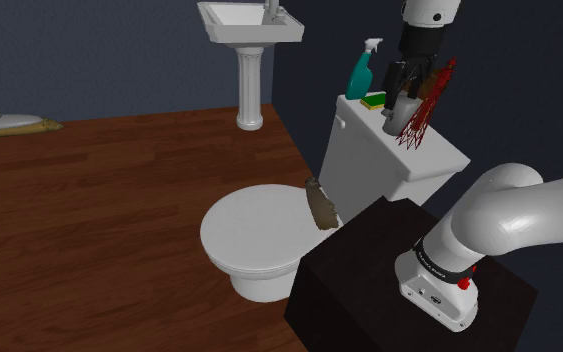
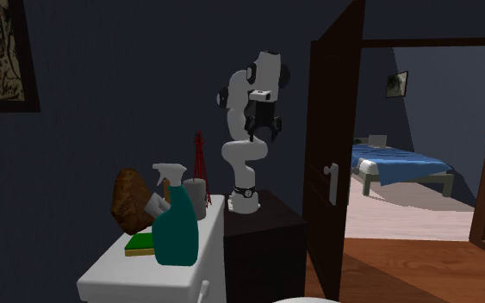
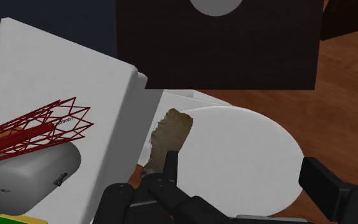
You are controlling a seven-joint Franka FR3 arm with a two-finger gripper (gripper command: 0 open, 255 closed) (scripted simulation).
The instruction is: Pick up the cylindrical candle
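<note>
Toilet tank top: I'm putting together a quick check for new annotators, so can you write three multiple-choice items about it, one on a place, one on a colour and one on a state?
1. The candle sits
A. on the toilet tank
B. on the wooden floor
C. in the sink

2. The spray bottle is
A. red
B. teal
C. yellow

3. The jaws are
A. shut on the candle
B. open, holding nothing
C. shut on the sponge

Answers:
1 A, as the shoulder view shows the grey cylinder on the tank's white top, beside the red wire piece.
2 B, as its body is teal under a white trigger head in both exterior views.
3 B, as in the wrist view the two black fingers stand well apart with nothing clasped between them.
</note>
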